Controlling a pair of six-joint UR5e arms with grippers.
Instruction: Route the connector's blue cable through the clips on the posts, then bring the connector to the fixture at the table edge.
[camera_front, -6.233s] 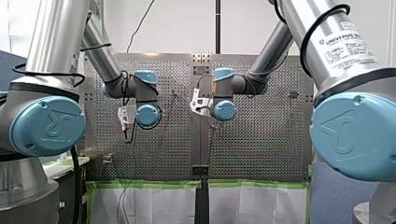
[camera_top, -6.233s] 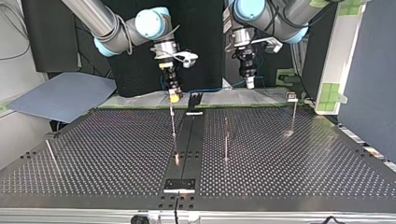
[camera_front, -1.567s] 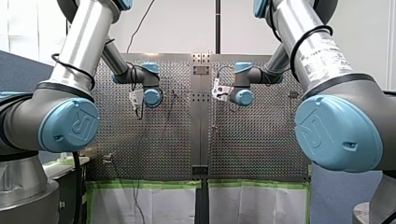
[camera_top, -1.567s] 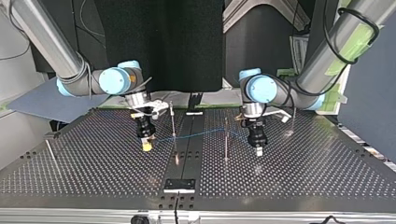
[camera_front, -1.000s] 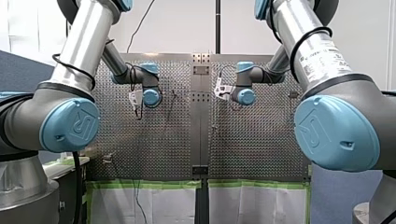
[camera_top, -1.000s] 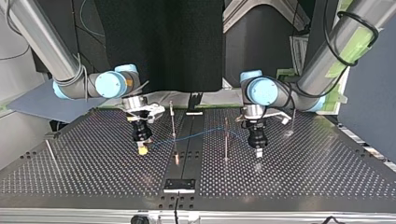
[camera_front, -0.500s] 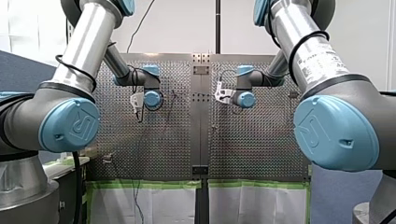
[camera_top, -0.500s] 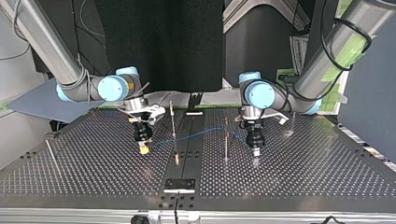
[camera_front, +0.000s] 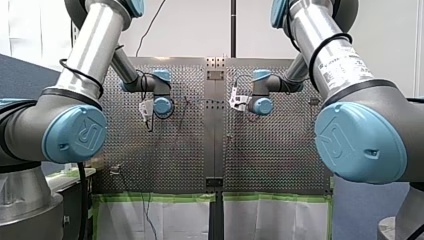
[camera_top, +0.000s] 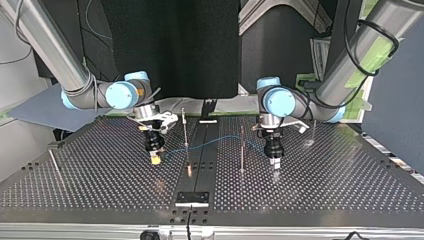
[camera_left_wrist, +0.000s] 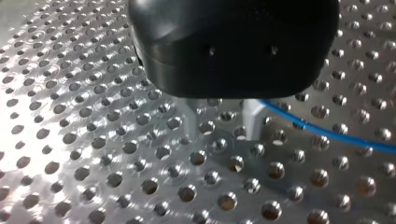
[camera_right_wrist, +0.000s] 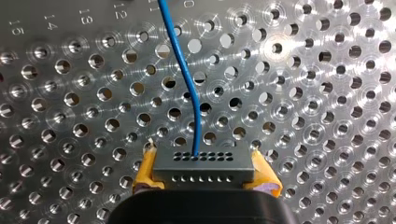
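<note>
**Both hands low over the table, cable strung between them**

A few seconds ago both hands hung high near the table's edge beneath the arms. Now they sit low over the perforated table, one on each side of two thin posts. Over the last half second neither has shifted noticeably.

My right hand is clamped on the grey connector, its yellow pads pressing the connector's two ends. The blue cable leaves the connector's face ahead of that hand. In the top view it runs past both posts toward my left hand; whether it sits in their clips is too small to tell.

The left hand's metal fingers stand apart with bare table between them, and the cable runs off from just beside one finger.

The table is a silver plate full of holes, with a dark strip down its middle, between the hands. A black curtain hangs behind the arms, and green tape edges the table.
</note>
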